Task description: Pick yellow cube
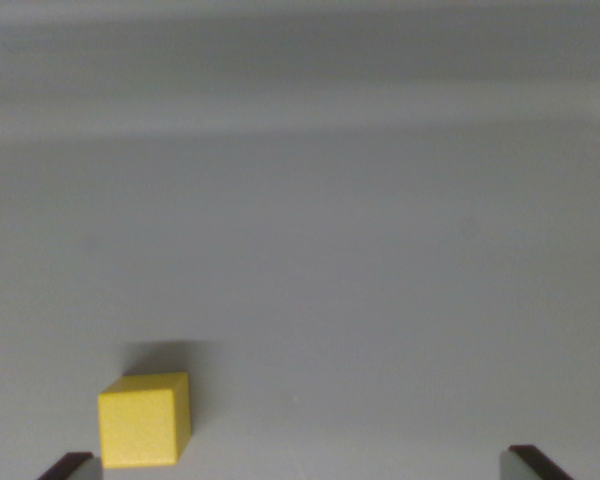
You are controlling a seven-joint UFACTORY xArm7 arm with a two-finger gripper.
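Matte yellow cube (145, 420) sits upright, edges crisp.

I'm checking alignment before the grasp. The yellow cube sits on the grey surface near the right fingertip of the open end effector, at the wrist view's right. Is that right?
Not quite. The yellow cube sits on the grey surface near the fingertip at the wrist view's left, not its right. The wrist view shows it at lower left, off-centre within the open end effector; the rest holds.
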